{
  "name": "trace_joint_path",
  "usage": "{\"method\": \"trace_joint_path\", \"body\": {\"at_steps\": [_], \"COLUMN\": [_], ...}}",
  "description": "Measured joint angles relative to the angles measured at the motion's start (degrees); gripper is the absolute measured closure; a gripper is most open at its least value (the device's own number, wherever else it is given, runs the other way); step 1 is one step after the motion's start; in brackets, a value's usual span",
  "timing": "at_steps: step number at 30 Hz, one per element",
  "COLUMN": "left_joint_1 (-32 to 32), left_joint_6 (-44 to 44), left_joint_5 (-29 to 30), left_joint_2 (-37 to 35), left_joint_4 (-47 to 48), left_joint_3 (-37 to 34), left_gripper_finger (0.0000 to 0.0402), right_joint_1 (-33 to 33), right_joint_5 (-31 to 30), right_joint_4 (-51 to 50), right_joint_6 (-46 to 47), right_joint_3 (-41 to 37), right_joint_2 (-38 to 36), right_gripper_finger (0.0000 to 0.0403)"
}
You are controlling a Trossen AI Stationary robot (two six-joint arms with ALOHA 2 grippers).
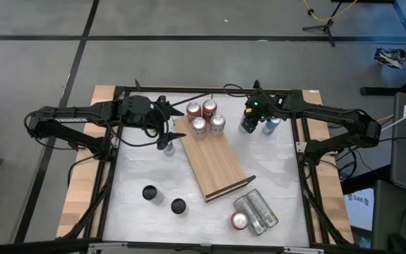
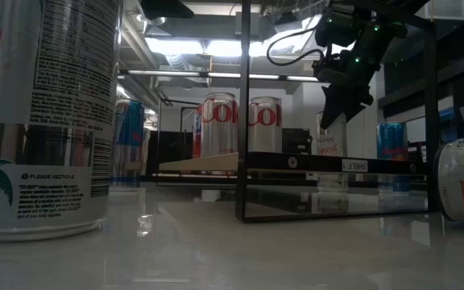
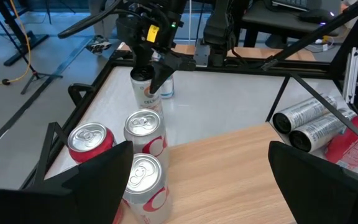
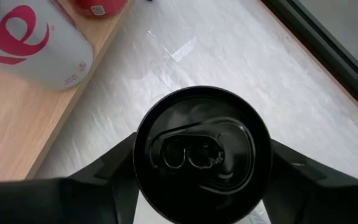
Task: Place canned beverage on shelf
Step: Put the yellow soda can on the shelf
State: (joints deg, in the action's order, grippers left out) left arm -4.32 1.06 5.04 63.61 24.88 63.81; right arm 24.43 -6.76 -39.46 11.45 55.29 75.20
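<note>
A: Step in hand? Right gripper point(image 4: 201, 180) has its fingers pinched on the black-topped can point(image 4: 202, 151), which stands on the white tabletop point(image 4: 229, 50) just off the shelf point(image 1: 213, 161).

B: So the grasp looks made. Next: open the right gripper, leave the can standing on the tabletop beside the board.

A: Left gripper point(image 3: 197, 171) waits spread wide, at the shelf's opposite edge.

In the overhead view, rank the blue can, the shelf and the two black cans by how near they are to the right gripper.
1. Blue can: right beside the right gripper.
2. Shelf: toward table centre.
3. Two black cans: far corner, left arm's side.
</note>
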Motion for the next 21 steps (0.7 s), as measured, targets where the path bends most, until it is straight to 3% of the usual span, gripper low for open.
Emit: {"method": "trace_joint_path", "body": {"at_steps": [10,21], "left_joint_1": [0.0,0.0], "left_joint_6": [-0.02,-0.04], "left_joint_5": [0.01,0.21], "left_joint_2": [0.0,0.0], "left_joint_4": [0.0,0.0], "left_joint_3": [0.0,0.0], "left_gripper_finger": [0.0036,0.0036], "right_joint_1": [0.0,-0.09], "right_joint_5": [4.22,16.37], "right_joint_4": [-0.42,-5.36], "right_joint_6": [-4.5,-11.73], "right_joint_3": [0.77,10.93], "right_joint_2": [0.03,0.05], "right_gripper_finger": [0.0157,0.0154]}}
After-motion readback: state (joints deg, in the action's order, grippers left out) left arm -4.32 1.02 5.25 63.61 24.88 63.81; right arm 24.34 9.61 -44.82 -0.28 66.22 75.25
